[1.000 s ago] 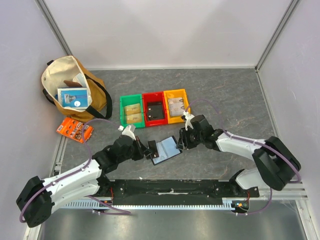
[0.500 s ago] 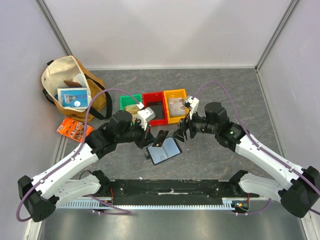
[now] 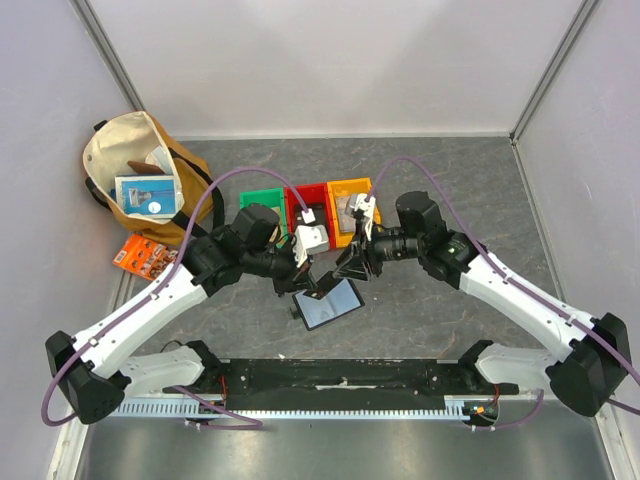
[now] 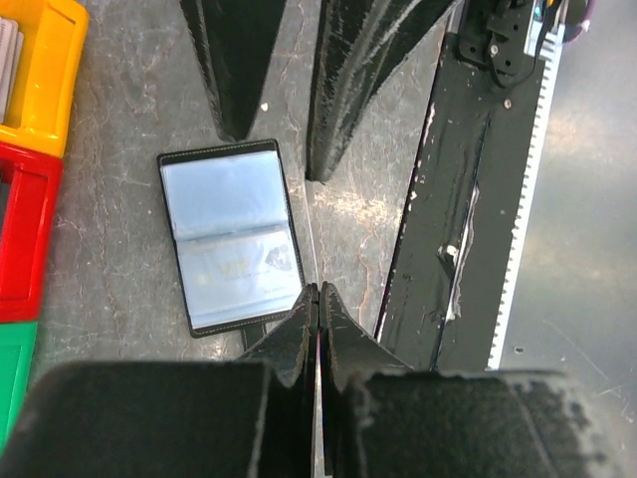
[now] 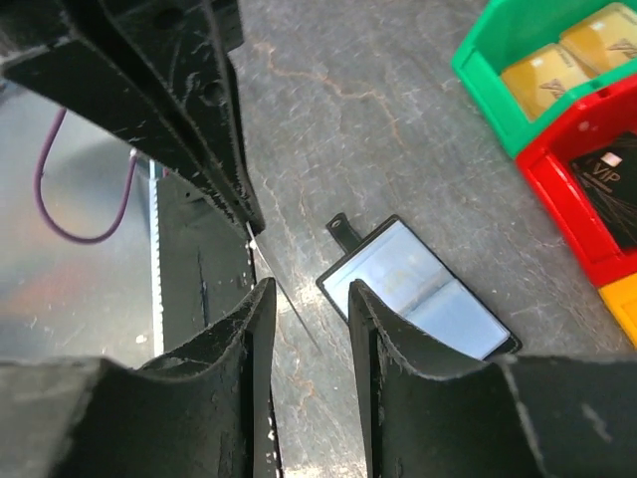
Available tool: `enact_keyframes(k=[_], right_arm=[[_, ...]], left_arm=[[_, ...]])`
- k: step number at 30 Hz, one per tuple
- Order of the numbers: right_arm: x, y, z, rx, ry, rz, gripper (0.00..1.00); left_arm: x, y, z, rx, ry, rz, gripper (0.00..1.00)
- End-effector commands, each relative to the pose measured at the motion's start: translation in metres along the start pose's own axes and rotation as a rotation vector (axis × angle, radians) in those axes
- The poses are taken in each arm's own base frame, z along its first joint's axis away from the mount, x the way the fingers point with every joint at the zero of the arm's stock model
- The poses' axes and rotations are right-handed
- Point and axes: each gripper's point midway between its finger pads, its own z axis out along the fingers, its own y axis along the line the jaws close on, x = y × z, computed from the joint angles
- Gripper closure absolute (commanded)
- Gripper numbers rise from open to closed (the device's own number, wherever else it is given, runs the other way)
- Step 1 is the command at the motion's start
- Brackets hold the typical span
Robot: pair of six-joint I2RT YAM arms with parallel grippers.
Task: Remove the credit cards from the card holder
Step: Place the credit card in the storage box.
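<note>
One card was already out of the card holder and hung in the air btw. the two arms. The left gripper was closed tight on it. In both wrist views the card showed only as a thin pale line, i.e. seen from its edge. The right gripper stood opposite w/ its jaws apart. The free end of the card reached toward the gap btw. them, but I could see no pad touching it. The card holder lay open and flat on the grey table, just below the two grippers, w/ its two shiny panels facing up. Whether more cards sat under the panels I could not tell.

Step in hand, as I judge it: a hand-over of the pulled card from left to right. Behind the holder stood the green bin, the red bin and the yellow bin, side by side. Gold cards lay in the green one and a black card in the red one, so the held card prob. goes into one of them.

The next move needs, I think, the right jaws to close squarely on the flat faces of the card before the left lets go. The card is thin and held only by a small part, so it can slip or twist.
</note>
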Motion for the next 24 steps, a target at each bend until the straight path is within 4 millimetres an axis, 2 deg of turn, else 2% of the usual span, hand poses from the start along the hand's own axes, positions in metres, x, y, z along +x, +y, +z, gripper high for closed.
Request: enact_keyframes(k=[1,3,9,11,14,15,19,21,24], right_arm=[[-0.005,0.018,0.004,-0.108,0.014,-0.056,0.63],[-0.001,0.022,0.005,-0.142,0.027,-0.045,0.67],[0.005,0.037,0.008,-0.232,0.047,-0.050,0.69],[0.007,0.035,0.009,-0.223,0.052,-0.047,0.79],[0.007,0.030,0.010,-0.200,0.055,-0.044,1.00],[0.006,0.027,0.012,-0.180,0.055,-0.042,1.00],[0.007,0.000,0.019,-0.058,0.073,0.007,1.00],[0.003,-0.016,0.023,0.010,0.073,0.048,1.00],[-0.002,-0.046,0.031,0.146,0.074,0.127,1.00]], left_arm=[[-0.009,-0.004,-0.005,0.038,-0.008,0.089,0.98],[-0.009,-0.004,-0.006,0.039,-0.009,0.093,0.98],[-0.005,-0.001,-0.001,0.033,0.000,0.093,0.98],[-0.004,-0.001,0.000,0.036,0.000,0.092,0.98],[-0.004,0.004,0.000,0.001,-0.007,0.091,0.97],[-0.003,0.008,0.001,-0.022,-0.011,0.088,0.94],[-0.005,0.029,-0.003,-0.148,-0.036,0.058,0.68],[-0.008,0.050,-0.010,-0.268,-0.068,0.031,0.53],[-0.007,0.104,-0.040,-0.605,-0.130,-0.061,0.32]])
